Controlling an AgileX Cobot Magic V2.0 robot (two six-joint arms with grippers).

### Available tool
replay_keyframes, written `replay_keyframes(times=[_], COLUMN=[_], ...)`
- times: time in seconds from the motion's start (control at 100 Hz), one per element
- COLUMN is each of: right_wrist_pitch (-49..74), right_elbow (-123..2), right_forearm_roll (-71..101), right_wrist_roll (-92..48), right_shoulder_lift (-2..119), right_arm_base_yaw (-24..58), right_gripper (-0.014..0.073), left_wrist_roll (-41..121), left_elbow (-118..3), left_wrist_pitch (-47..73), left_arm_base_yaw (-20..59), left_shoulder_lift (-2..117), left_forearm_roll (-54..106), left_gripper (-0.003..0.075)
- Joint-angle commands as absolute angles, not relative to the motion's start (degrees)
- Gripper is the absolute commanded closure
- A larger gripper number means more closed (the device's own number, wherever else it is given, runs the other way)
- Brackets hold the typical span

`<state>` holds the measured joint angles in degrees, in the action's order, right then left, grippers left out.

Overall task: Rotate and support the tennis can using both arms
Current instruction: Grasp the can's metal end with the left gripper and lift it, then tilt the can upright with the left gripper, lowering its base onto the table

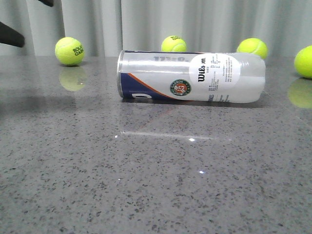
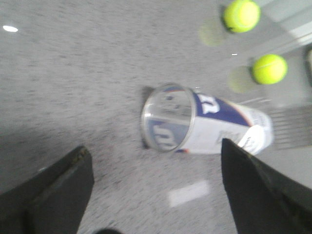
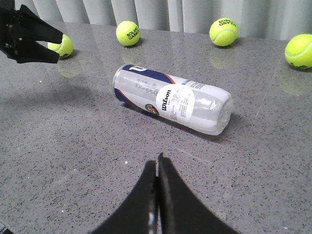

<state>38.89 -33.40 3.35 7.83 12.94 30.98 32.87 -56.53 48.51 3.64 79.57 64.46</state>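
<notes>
The tennis can [image 1: 190,75] lies on its side on the grey table, silver rim to the left and the Wilson label and round emblem facing the front. My left gripper [image 1: 38,22] is open and empty, up at the far left, well apart from the can. In the left wrist view the can's rim [image 2: 168,117] faces the camera, beyond my open left gripper [image 2: 154,146]. My right gripper [image 3: 158,158] is shut and empty above the table, in front of the can [image 3: 170,100] and apart from it. The left gripper [image 3: 61,45] also shows in the right wrist view, open.
Several yellow-green tennis balls stand along the back of the table: one at the left [image 1: 69,51], one behind the can [image 1: 173,44], one behind the can's right end [image 1: 252,48], one at the right edge [image 1: 304,61]. A pale curtain hangs behind.
</notes>
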Motion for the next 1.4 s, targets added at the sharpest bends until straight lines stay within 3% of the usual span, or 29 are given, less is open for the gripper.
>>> replay_keyframes(times=[0.0, 0.56, 0.63, 0.87, 1.01, 1.39], right_wrist_pitch=[34.19, 34.19, 34.19, 34.19, 34.19, 34.19], right_elbow=[-34.81, -34.81, -34.81, -34.81, -34.81, -34.81], right_forearm_roll=[3.03, 3.03, 3.03, 3.03, 3.03, 3.03], right_wrist_roll=[7.64, 7.64, 7.64, 7.64, 7.64, 7.64], right_shoulder_lift=[13.61, 13.61, 13.61, 13.61, 13.61, 13.61], right_arm_base_yaw=[31.09, 31.09, 31.09, 31.09, 31.09, 31.09], right_gripper=[0.0655, 0.0655, 0.0655, 0.0655, 0.0655, 0.0655], left_wrist_roll=[37.13, 39.71, 39.87, 39.87, 39.87, 54.85], left_elbow=[-58.74, -73.72, -74.35, -74.35, -74.45, -76.59], left_wrist_pitch=[49.53, 51.59, 54.73, 59.74, 63.45, 70.21], left_arm_base_yaw=[5.96, 21.57, 21.88, 22.04, 22.04, 22.04], left_shoulder_lift=[81.44, 101.87, 103.01, 103.19, 103.19, 101.58], left_forearm_roll=[75.4, 82.6, 84.51, 87.16, 88.64, 93.21], left_gripper=[0.0208, 0.0223, 0.0282, 0.0608, 0.0724, 0.0739])
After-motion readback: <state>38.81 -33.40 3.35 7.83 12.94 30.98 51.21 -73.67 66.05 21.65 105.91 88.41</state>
